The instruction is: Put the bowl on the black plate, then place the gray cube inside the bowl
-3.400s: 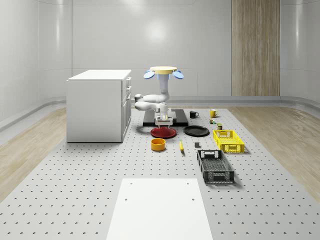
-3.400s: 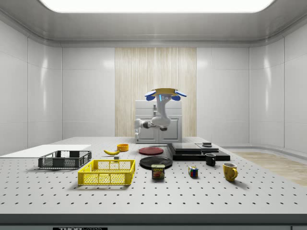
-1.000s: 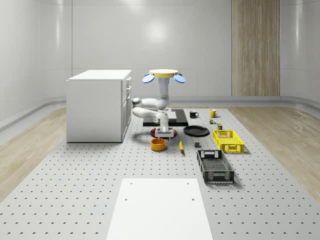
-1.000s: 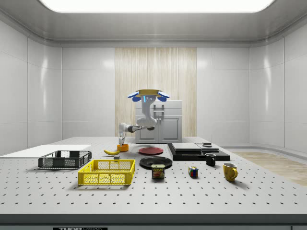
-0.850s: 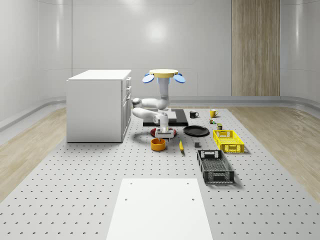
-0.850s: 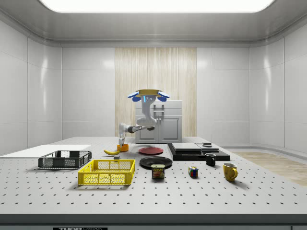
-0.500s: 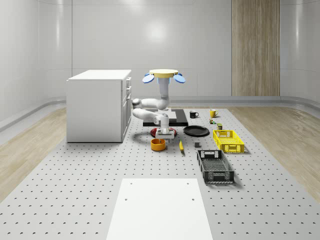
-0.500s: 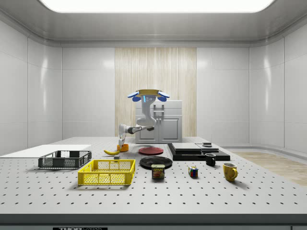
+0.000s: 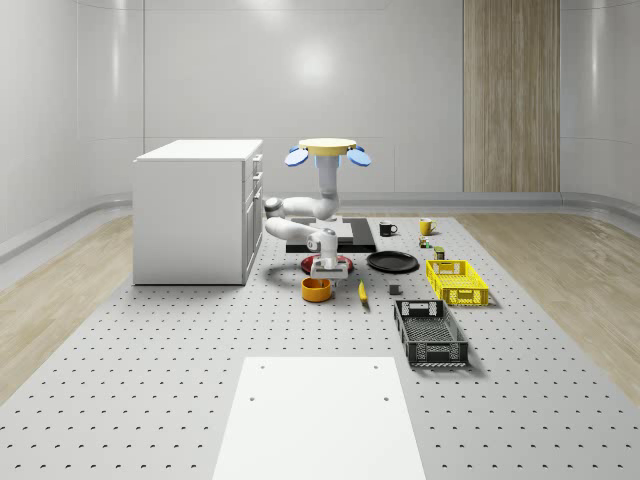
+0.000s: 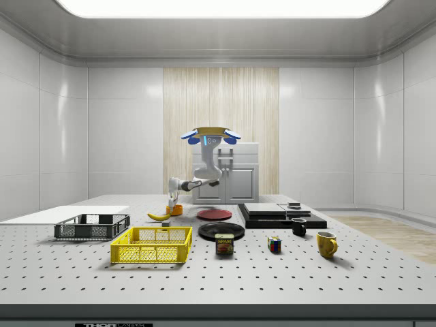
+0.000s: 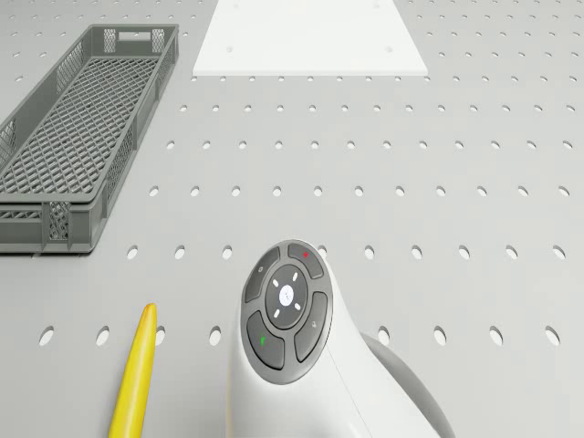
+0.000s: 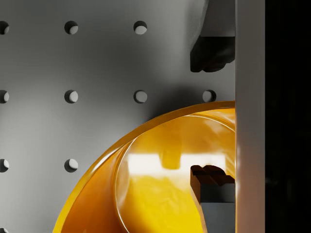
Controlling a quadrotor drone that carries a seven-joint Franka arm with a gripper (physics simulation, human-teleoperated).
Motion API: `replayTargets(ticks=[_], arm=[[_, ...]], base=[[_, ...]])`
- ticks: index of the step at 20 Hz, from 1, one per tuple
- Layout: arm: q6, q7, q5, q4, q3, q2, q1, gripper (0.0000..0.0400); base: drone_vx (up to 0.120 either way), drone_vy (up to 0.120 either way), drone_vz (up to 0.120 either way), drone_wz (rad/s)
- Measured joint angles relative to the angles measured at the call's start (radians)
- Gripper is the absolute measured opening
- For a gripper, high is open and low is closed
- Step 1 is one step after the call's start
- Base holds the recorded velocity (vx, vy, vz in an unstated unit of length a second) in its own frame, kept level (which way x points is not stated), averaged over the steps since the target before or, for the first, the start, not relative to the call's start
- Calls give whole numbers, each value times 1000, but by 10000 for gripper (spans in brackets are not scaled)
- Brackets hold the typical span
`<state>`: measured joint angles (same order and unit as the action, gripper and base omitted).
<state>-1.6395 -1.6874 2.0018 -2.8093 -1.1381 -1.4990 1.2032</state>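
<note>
Hovering the drone [image 9: 327,150] mid-frame above the red plate [image 9: 340,265]; I have lowered the gripper [image 12: 210,116] since a second ago; open fingers [image 12: 212,53] now straddle the orange bowl's [image 9: 316,289] rim, unclosed; grasp looks imminent.

"SPAM" on the can [image 10: 225,244], lettering barely legible

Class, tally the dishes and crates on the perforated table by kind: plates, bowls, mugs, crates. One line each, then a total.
Plates: 2, red plate, black plate
Bowls: 1, orange bowl
Mugs: 2, black mug, yellow mug
Crates: 2, yellow crate, gray crate
Total: 7
</note>
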Motion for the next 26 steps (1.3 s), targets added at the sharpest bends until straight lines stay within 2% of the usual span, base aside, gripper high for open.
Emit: replayTargets(ticks=[3, 8, 11, 16, 20, 26], arm=[[1, 2, 2, 0, 1, 2, -2, 162], [4, 4, 3, 0, 1, 5, -4, 118], [15, 4, -15, -8, -18, 6, -9, 109], [47, 60, -58, -27, -68, 17, -25, 108], [73, 97, -70, -35, -86, 38, -38, 108], [106, 123, -68, -40, -92, 68, -51, 107]], base=[[0, 0, 0, 0], [0, 0, 0, 0], [0, 0, 13, 0], [-8, 16, 120, 0], [-120, 120, 120, 0], [-120, 120, 7, 0]])
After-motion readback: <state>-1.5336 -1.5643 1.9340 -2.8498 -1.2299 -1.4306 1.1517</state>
